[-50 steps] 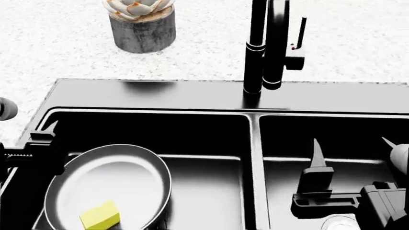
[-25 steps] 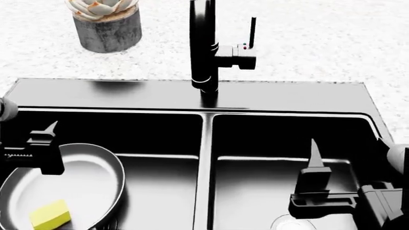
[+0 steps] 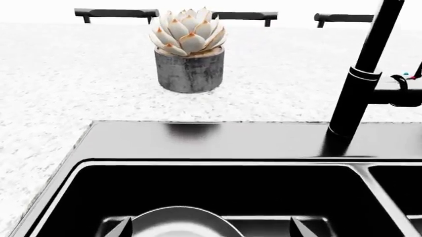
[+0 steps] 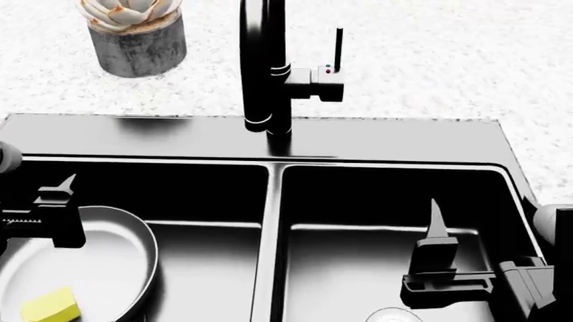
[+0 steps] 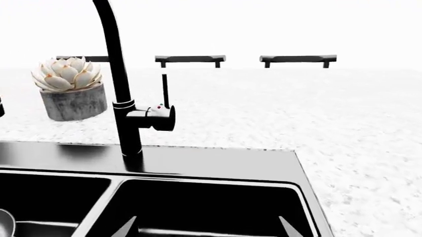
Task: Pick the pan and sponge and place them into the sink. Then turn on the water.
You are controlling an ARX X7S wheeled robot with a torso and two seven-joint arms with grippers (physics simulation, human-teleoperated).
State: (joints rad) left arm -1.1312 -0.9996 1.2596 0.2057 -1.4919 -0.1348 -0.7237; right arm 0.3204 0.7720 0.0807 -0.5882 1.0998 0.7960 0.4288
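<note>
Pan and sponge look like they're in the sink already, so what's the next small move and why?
Probably bring the right gripper up toward the faucet handle. The pan sits in the left basin of the sink with the sponge lying in it, and no water runs from the faucet. The right gripper hangs open over the right basin, nearer the handle than the left gripper.

Yellow-green sponge [image 4: 48, 305], blk sink [image 4: 385, 141]

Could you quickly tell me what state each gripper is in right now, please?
Left gripper: open, holding nothing, above the pan.
Right gripper: open, holding nothing, over the sink's other basin.
</note>
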